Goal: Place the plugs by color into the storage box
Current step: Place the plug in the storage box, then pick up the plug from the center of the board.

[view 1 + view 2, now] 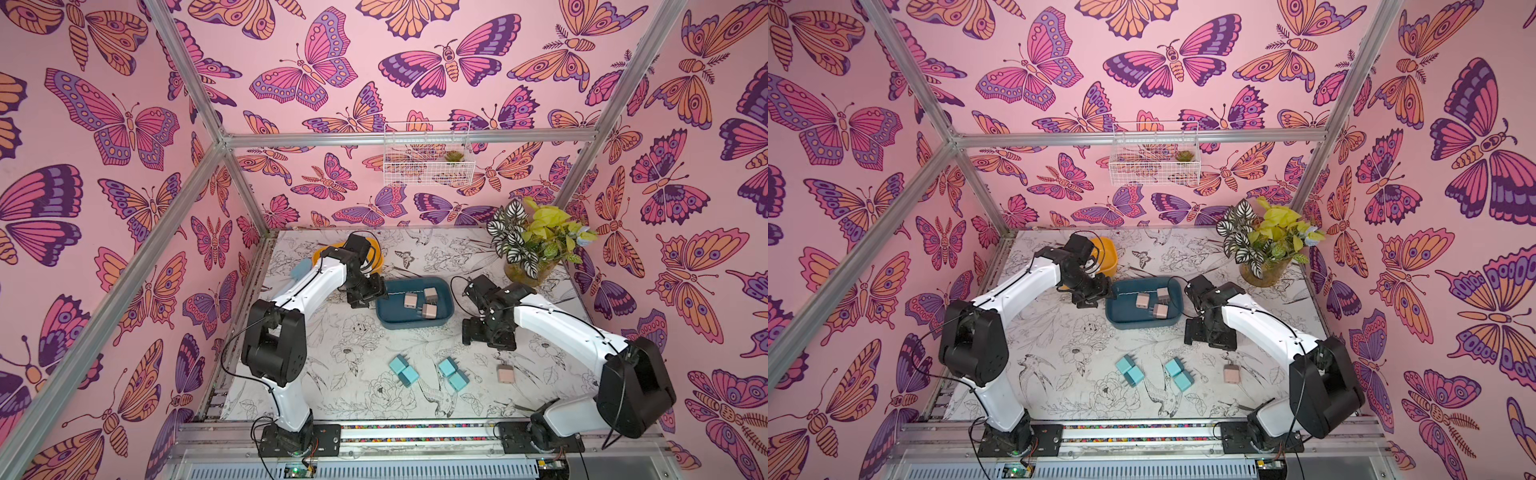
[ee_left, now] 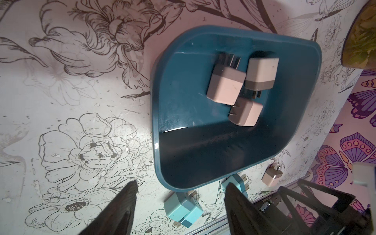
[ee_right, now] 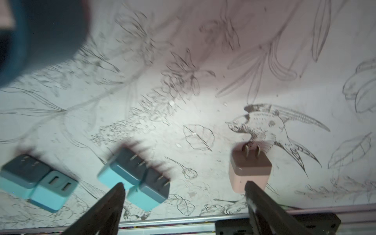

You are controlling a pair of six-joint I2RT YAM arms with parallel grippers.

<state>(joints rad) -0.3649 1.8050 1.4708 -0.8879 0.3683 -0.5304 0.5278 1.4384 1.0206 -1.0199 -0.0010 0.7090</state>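
A dark blue storage box (image 1: 395,309) sits mid-table and holds three pale pink plugs (image 1: 428,311), also seen in the left wrist view (image 2: 225,85). One more pink plug (image 1: 505,373) lies on the table near the front right. Two pairs of teal plugs (image 1: 404,370) (image 1: 454,374) lie in front of the box. My left gripper (image 1: 360,300) hovers at the box's left end, open and empty (image 2: 181,183). My right gripper (image 1: 471,332) hangs right of the box, open and empty (image 3: 184,184), above the gap between a teal pair (image 3: 134,175) and the loose pink plug (image 3: 249,173).
An orange tub (image 1: 376,257) stands behind the left arm, with a pale-blue tool (image 1: 300,269) beside it. A potted plant (image 1: 532,245) fills the back right corner. A metal rail (image 1: 415,432) runs along the table's front edge.
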